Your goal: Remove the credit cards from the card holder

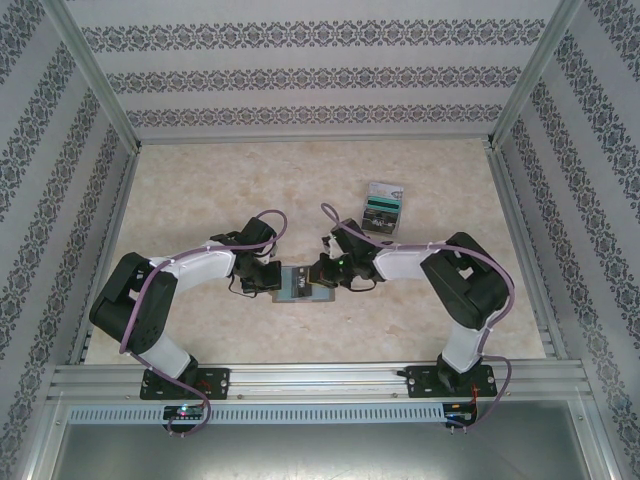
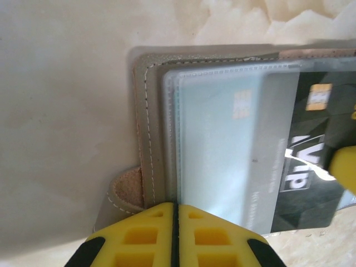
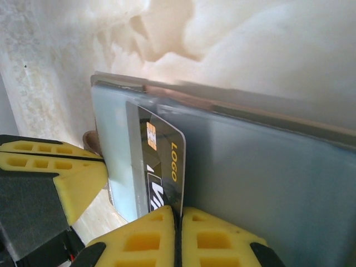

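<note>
Grey-brown stitched folding card holder [image 1: 303, 284] lies open mid-worktop [image 1: 200, 190], between the two arms. Left claw [image 2: 175, 222] is pressed together on the holder's near edge, just beside its side tab [image 2: 125, 192]. Right claw [image 3: 178, 228] pinches a corner of a black plastic card [image 3: 164, 161]. We read gold "LOGO" beside its chip, and white "VIP" from the left wrist. A pale chip card [image 2: 222, 150] sits under a clear sleeve; we can't read its print.

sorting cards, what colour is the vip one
Black card with a gold chip; best in the left wrist view.
</note>
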Controlling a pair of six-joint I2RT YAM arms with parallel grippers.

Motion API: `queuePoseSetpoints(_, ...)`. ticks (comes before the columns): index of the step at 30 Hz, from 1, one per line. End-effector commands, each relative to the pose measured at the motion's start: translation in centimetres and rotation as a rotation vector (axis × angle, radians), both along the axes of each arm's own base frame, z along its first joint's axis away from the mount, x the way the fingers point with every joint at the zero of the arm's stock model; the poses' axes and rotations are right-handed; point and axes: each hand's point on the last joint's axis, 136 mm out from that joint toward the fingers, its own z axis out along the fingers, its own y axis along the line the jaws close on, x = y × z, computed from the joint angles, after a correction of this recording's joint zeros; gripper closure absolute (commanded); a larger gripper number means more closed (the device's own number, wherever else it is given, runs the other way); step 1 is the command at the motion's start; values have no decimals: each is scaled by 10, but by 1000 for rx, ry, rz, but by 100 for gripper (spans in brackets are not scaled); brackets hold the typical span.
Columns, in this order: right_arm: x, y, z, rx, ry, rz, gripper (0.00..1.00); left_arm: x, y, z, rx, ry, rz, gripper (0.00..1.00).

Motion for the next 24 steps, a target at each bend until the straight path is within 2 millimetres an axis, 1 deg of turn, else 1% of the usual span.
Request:
queuePoseSetpoints(1,-3,-28,-6,-60,0,-28,100,-5,7,-5,27,37,9,100)
queuePoseSetpoints(4,-3,-39,3,-51,-20,-35,100,-4,7,-3,28,32,7,100)
queuePoseSetpoints(6,-2,-42,14,-39,-47,-27,100,-3,6,-2,26,29,5,100)
queuePoseSetpoints(9,1,-43,38,-28,-115,8,100,0,4,2,19,19,2,100)
queuePoseSetpoints(12,4,-48,65,-60,-198,50,100,5,2,10,13,-3,3,98)
queuePoseSetpoints(15,8,-55,94,-106,-294,90,100,12,0,24,-2,-40,6,96)
queuePoseSetpoints(18,13,-67,118,-184,-381,141,100,21,-3,43,-19,-93,12,93)
queuePoseSetpoints(20,17,-76,131,-245,-436,178,100,29,-5,58,-33,-137,16,88)
queuePoseSetpoints(23,26,-94,145,-363,-527,245,100,38,-5,80,-43,-209,24,80)
queuePoseSetpoints(24,29,-101,150,-406,-566,274,100,41,-5,89,-49,-238,26,73)
